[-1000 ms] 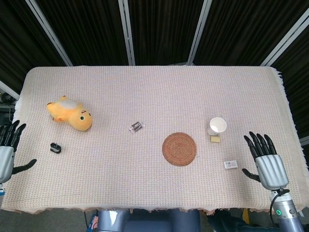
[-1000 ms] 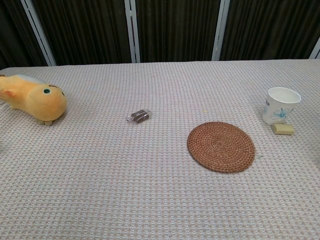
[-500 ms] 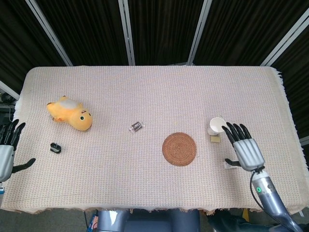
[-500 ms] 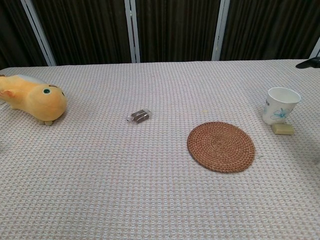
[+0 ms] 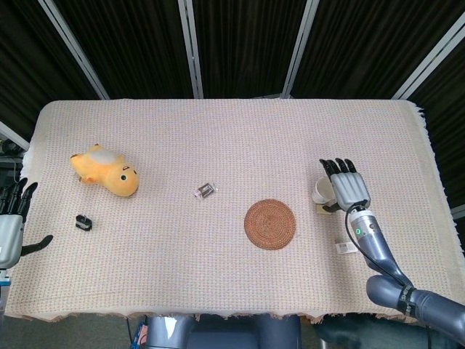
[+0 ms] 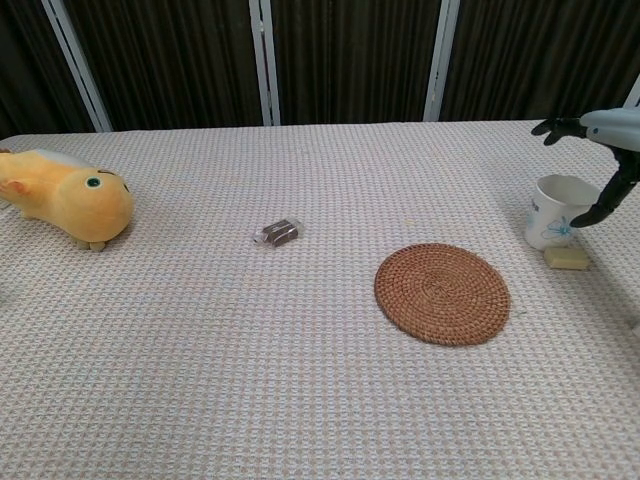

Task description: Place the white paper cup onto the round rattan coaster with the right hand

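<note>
The white paper cup [image 6: 557, 211] with a blue print stands upright at the table's right, partly covered in the head view as cup [image 5: 322, 192]. The round rattan coaster [image 5: 269, 224] lies flat to its left, also seen as coaster [image 6: 442, 292], with nothing on it. My right hand [image 5: 346, 185] hovers over and just right of the cup, fingers spread and holding nothing; the chest view shows this hand [image 6: 602, 150] above the cup's rim with its thumb hanging down beside it. My left hand [image 5: 10, 225] rests open at the table's left edge.
A small tan block [image 6: 566, 258] lies right by the cup's base. A white card [image 5: 346, 248] lies nearer the front right. A small wrapped candy [image 5: 205, 191] sits mid-table, a yellow plush toy [image 5: 106, 171] at the left, and a black object [image 5: 83, 222] below it.
My right hand has moved from the front right corner up and leftward to hover over the cup. The cup, coaster and left hand have stayed put.
</note>
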Tool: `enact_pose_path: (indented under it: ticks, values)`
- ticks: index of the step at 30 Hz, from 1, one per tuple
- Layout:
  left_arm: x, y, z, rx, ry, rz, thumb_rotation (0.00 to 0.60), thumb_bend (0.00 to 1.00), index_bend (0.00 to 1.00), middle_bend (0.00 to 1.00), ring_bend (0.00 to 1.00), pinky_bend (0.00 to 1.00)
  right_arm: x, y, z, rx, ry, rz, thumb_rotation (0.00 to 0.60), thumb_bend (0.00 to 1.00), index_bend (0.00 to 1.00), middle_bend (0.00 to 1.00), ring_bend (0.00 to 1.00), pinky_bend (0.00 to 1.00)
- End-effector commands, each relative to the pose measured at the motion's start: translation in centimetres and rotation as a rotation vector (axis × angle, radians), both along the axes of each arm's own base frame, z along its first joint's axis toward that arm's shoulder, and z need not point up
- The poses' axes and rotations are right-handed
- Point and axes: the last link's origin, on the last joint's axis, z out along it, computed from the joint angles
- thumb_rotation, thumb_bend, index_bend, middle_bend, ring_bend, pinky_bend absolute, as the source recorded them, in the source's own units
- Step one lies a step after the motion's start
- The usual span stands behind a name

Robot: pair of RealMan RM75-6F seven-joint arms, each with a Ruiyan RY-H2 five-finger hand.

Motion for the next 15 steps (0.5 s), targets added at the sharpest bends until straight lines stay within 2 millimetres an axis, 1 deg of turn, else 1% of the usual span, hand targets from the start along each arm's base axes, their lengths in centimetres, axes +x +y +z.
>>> enact_pose_path:
  ticks: [1,3,6,8,11,15]
  values:
    - [-0.03,0.17,-0.05,0.002,-0.002,0.006,0.6,0.04,0.0,0.0,0.0,0.0,-0.05,-0.6,-0.93,0.012,0.011,-0.013,0.6,0.0,0.04,0.18,0.13,0.19]
    - [-0.06,0.2,-0.08,0.003,-0.001,0.009,0.6,0.04,0.0,0.0,0.0,0.0,-0.3,-0.9,-1.23,0.005,0.021,-0.016,0.6,0.02,0.08,0.22,0.18,0.22]
    - [-0.1,0.25,-0.11,0.002,-0.002,0.013,0.6,0.04,0.0,0.0,0.0,0.0,-0.68,-1.27,-1.45,-0.009,0.024,-0.027,0.6,0.13,0.16,0.31,0.28,0.28]
    - [-0.13,0.29,-0.12,0.003,-0.002,0.015,0.6,0.04,0.0,0.0,0.0,0.0,-0.91,-1.48,-1.44,-0.024,0.031,-0.03,0.6,0.21,0.24,0.39,0.36,0.32]
    - [-0.14,0.3,-0.18,0.001,0.0,0.017,0.6,0.04,0.0,0.0,0.0,0.0,-0.95,-1.55,-1.38,-0.037,0.029,-0.026,0.6,0.24,0.3,0.45,0.41,0.34]
    - [-0.1,0.27,-0.31,-0.003,0.001,0.017,0.6,0.04,0.0,0.0,0.0,0.0,-0.62,-1.31,-0.99,-0.042,0.033,0.003,0.6,0.24,0.3,0.45,0.41,0.35]
